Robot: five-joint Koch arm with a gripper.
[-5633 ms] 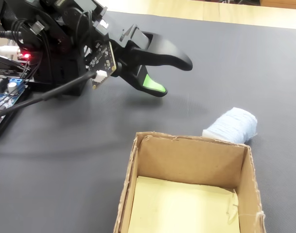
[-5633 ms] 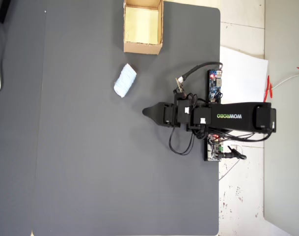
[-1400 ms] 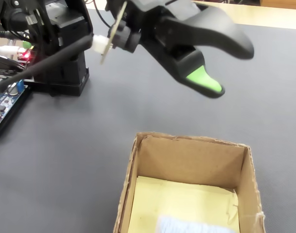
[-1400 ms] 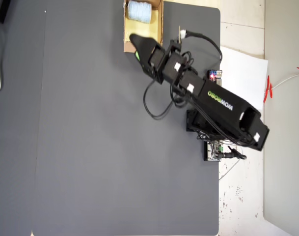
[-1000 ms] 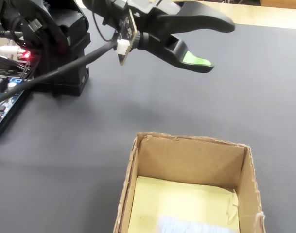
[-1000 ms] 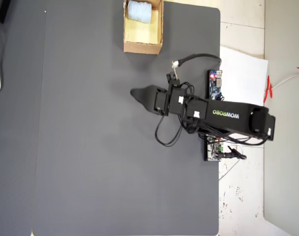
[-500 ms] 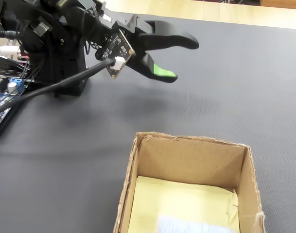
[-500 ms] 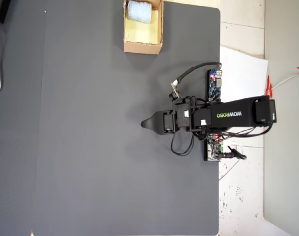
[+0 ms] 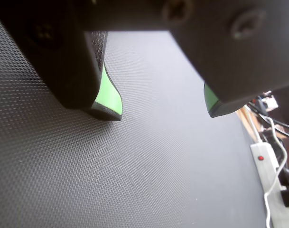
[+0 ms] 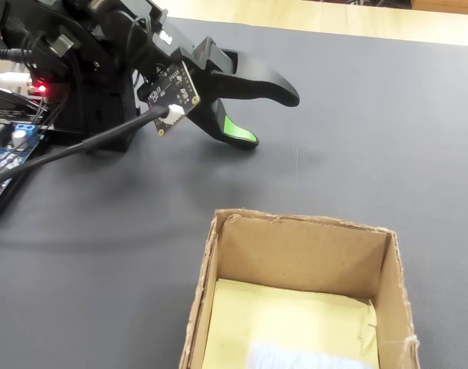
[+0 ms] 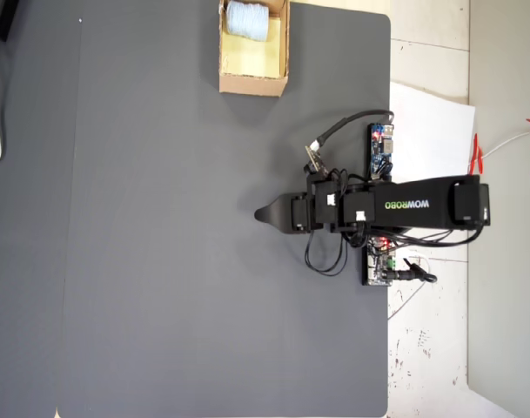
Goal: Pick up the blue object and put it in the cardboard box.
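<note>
In the overhead view I see the cardboard box (image 11: 254, 80) at top centre of the frame, with the blue object (image 11: 246, 18) lying inside it at its upper end. Below it, mid-frame, my fingers (image 11: 266, 214) are spread apart and empty, low over the dark bench (image 11: 160, 261), well apart from the box.

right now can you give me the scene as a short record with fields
blue object: lying inside the box, at its far end in the overhead view
cardboard box: open top, near the top edge of the mat in the overhead view
tool: open, nothing between its green-lined tips, low over bare mat
tool vs box: apart, well clear of it
surface: dark textured mat
task state: object looks already placed
</note>
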